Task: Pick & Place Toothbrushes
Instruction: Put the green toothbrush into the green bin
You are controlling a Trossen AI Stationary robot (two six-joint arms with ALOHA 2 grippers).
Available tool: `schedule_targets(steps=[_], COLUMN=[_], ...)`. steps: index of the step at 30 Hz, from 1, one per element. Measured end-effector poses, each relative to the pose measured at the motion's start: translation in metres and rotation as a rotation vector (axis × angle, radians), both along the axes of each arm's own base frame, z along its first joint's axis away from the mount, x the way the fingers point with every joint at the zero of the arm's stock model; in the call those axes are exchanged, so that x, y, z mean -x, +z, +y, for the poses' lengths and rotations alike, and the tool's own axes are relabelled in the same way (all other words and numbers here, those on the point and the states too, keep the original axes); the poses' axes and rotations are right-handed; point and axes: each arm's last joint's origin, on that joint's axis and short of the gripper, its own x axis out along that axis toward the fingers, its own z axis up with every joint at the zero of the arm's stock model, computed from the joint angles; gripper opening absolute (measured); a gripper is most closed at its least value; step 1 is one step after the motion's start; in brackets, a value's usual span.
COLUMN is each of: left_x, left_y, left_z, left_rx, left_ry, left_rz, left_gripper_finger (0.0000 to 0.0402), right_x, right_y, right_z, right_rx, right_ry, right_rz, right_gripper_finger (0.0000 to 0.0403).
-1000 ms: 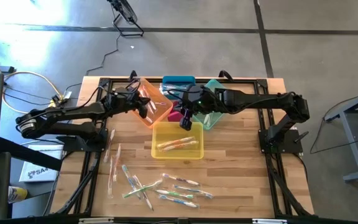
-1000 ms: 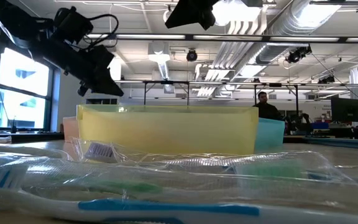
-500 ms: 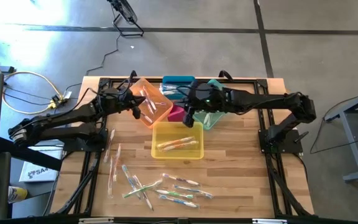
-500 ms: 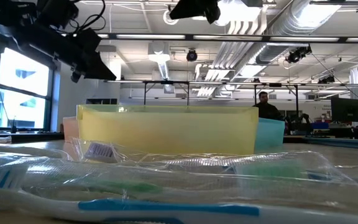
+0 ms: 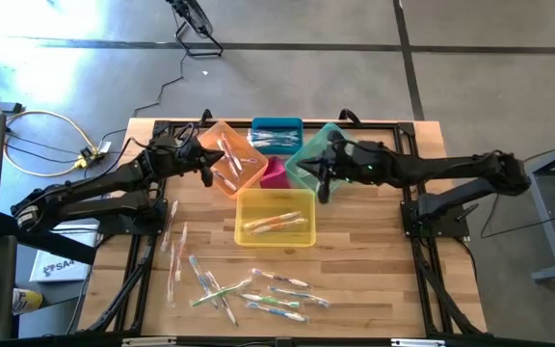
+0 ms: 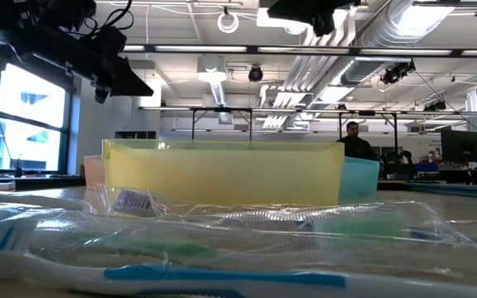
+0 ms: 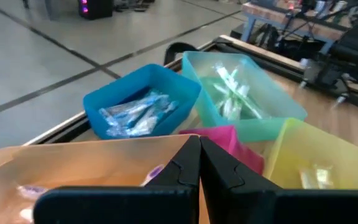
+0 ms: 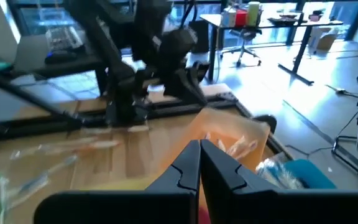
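Both the left gripper [image 5: 207,175] and right gripper [image 5: 323,193] had fingers together, empty, above the bins. Loose toothbrushes [image 5: 249,289] lay on the tabletop [image 5: 374,280]; slippery wrappers risked a failed grasp.

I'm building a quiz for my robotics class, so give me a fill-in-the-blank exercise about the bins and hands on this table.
1. The bin nearest the loose toothbrushes is coloured ____.
2. The left hand hangs over the ____ bin.
3. Both hands' fingers are ____.
4. The right hand holds ____.

Missing words: yellow; orange; shut; nothing
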Motion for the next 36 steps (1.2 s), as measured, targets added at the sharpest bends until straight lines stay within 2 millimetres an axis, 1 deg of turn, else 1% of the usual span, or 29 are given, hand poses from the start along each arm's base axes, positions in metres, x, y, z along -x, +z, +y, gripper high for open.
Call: schedule_targets(steps=[3,8,15,21,25,29,36], left_x=[-0.002,-0.008,-0.015,-0.020,-0.022,-0.022,-0.021], left_y=[0.000,0.000,0.000,0.000,0.002,0.005,0.029], left_z=[-0.004,-0.016,-0.036,-0.053,-0.065,-0.076,-0.096], left_rx=[0.003,-0.003,-0.005,-0.005,0.030,0.080,0.057], left_ry=[-0.041,-0.123,-0.246,-0.353,-0.408,-0.404,-0.412], left_rz=[-0.002,0.000,0.001,-0.001,-0.027,-0.023,0.022], left_gripper_finger=[0.0000,0.0000,0.0000,0.0000,0.0000,0.0000,0.0000], right_x=[0.011,0.024,0.033,0.039,0.041,0.041,0.041], right_y=[-0.009,-0.031,-0.059,-0.080,-0.086,-0.086,-0.085], right_z=[0.005,0.011,0.015,0.016,0.016,0.016,0.016], right_rx=[0.004,0.011,-0.008,-0.082,-0.114,-0.113,-0.107], right_ry=[0.017,0.040,0.070,0.090,0.085,0.085,0.085], right_rz=[-0.014,-0.042,-0.106,-0.101,-0.097,-0.097,-0.097], right_gripper_finger=[0.0004,0.0004,0.0004,0.0004,0.0004,0.0004,0.0004])
